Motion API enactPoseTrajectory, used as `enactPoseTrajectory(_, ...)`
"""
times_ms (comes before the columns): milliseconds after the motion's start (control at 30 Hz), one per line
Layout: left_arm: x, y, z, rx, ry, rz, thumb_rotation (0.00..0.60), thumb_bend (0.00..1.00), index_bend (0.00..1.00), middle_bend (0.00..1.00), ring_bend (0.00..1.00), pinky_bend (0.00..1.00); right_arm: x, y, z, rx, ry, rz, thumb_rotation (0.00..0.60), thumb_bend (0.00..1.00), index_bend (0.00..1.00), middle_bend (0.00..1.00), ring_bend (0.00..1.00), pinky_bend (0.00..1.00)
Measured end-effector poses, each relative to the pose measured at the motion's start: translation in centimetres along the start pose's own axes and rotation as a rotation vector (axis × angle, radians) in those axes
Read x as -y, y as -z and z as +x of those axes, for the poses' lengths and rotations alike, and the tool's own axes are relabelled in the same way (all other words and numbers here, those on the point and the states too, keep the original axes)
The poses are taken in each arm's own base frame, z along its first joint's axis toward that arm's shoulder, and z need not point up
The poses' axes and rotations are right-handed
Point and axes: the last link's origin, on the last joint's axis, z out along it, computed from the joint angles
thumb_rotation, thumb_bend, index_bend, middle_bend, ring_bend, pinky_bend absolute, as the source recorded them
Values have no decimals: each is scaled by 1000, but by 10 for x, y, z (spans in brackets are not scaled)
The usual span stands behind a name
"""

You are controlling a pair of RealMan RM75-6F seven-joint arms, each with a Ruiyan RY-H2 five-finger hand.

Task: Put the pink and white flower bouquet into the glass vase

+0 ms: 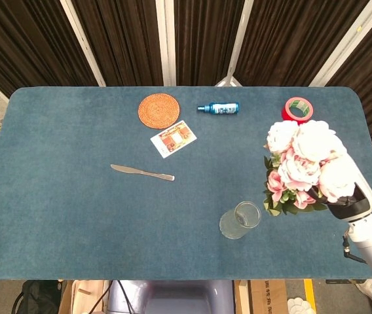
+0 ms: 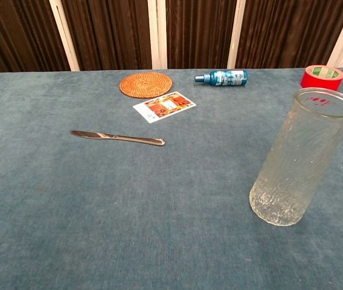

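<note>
The pink and white flower bouquet (image 1: 304, 163) is held up above the table at the right in the head view, its blooms facing the camera. My right hand (image 1: 350, 204) grips it from below and to the right, mostly hidden behind the flowers. The empty glass vase (image 1: 240, 220) (image 2: 301, 158) stands upright near the front edge, to the left of and just below the bouquet. The chest view shows neither the bouquet nor the right hand. Only the tip of my left hand appears, at the left edge of the head view.
A butter knife (image 1: 142, 172) lies at mid-table. At the back are a woven coaster (image 1: 159, 110), a printed card (image 1: 173, 138), a small blue bottle (image 1: 219, 108) on its side and a red tape roll (image 1: 297, 108). The blue table (image 1: 61, 216) ends just below the vase.
</note>
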Motion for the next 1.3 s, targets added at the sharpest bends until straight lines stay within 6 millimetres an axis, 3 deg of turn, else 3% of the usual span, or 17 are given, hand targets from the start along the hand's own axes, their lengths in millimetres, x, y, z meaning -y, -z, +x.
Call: enactPoseTrajectory(1300,-4,-3,-6,14,-34,2,600,215,74,0,0,49,-89,-9,9,-20,-53,-161,600,283,524,408,412,112)
